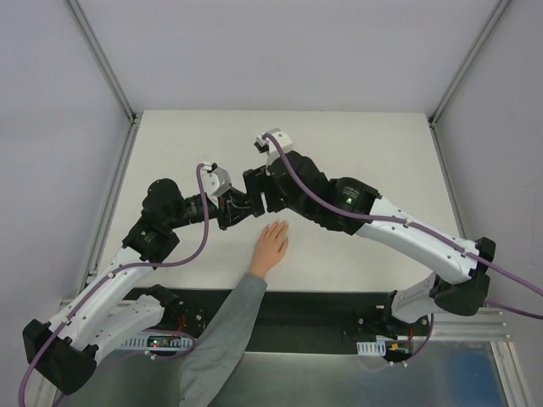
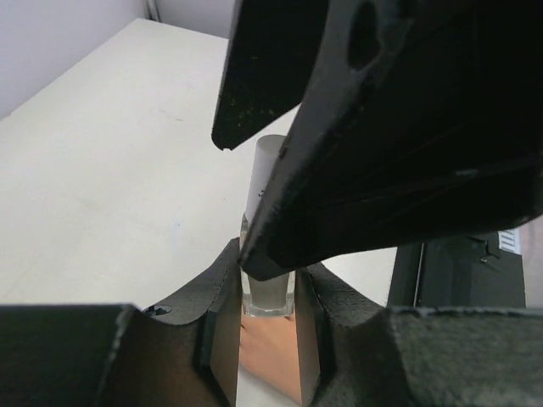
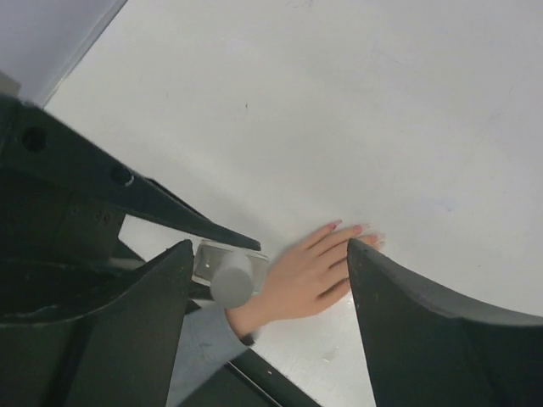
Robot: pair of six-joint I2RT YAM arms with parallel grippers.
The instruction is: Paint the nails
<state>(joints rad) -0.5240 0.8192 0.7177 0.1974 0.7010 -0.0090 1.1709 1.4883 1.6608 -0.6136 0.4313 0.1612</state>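
Right gripper [image 3: 270, 246]: jaws wide apart, straddling the grey cap [image 3: 231, 278] of the bottle [image 2: 266, 298] and gripping nothing. In the right wrist view there's clear space between each finger and the cap.

Left gripper [image 2: 267, 275]: clamped on the bottle's translucent lower body and holding it upright above the table [image 3: 339, 102]. Skin tone shows through the gap under the bottle, so we're holding it over the hand [image 3: 305, 271].

Task target: the hand lies flat on the table, palm down, grey sleeve [image 1: 229, 322] running back toward the bases. The fingers are together and point away from us. The nails [image 3: 361, 229] are at the far fingertips, tiny, with a faint pink tint. We can't tell from here whether any carry polish.

We read the step as cap handling: the bottle is braced on the left and the right is positioned to take the cap. No brush is visible, and painting itself doesn't look under way.

Next move needs:
- the right jaws centred on the cap and closed squarely, because it's narrow against the finger span
- the left to hold firm against the twist
- a straight lift along the bottle axis so the brush clears the neck
- then a carry down to the fingertips with very light contact, since the nails are far smaller than the jaws

Risk: with the bottle held this high over the hand, a slip or drip lands on skin.
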